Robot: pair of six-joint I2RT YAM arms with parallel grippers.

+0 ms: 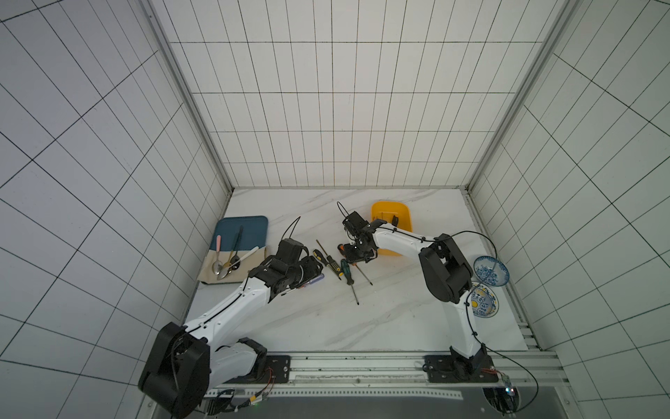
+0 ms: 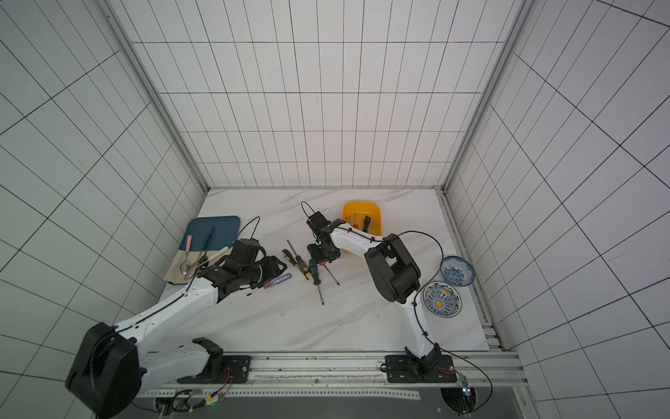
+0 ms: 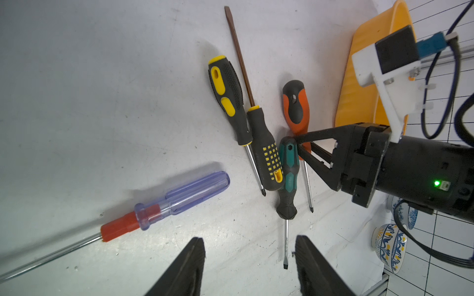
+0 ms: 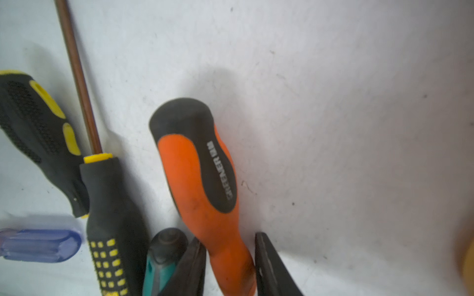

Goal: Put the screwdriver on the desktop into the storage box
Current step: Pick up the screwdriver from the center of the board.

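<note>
Right pincer (image 4: 227, 237) is set low over the desktop (image 1: 398, 308), with its two fingers placed on both sides of the thin neck of the orange screwdriver (image 4: 195, 174). They are seen very close to the handle, maybe touching it, but it cannot be told if it is squeezed tight. Left pincer (image 3: 249, 238) is held apart with nothing in it, near the clear purple screwdriver (image 3: 184, 194). The orange screwdriver is laid flat in the middle of the desktop, at the right end of a bunch of screwdrivers (image 3: 266, 153), and the yellow storage box (image 1: 384, 210) is found near it, to the right and farther back. Some tools (image 2: 366, 223) are already seen inside the box. To do this step well, the neck should be squeezed firmly, because the fat end of the handle is probably heavy and could tip down. The green screwdriver (image 3: 288, 174) is touching or just beside one finger, so it should not be pinched or dragged along. A straight lift is best before it is carried over the box wall. On the black part of the orange handle, white letters can be read that look like "GREENER"; the marks after them are too blurry.
</note>
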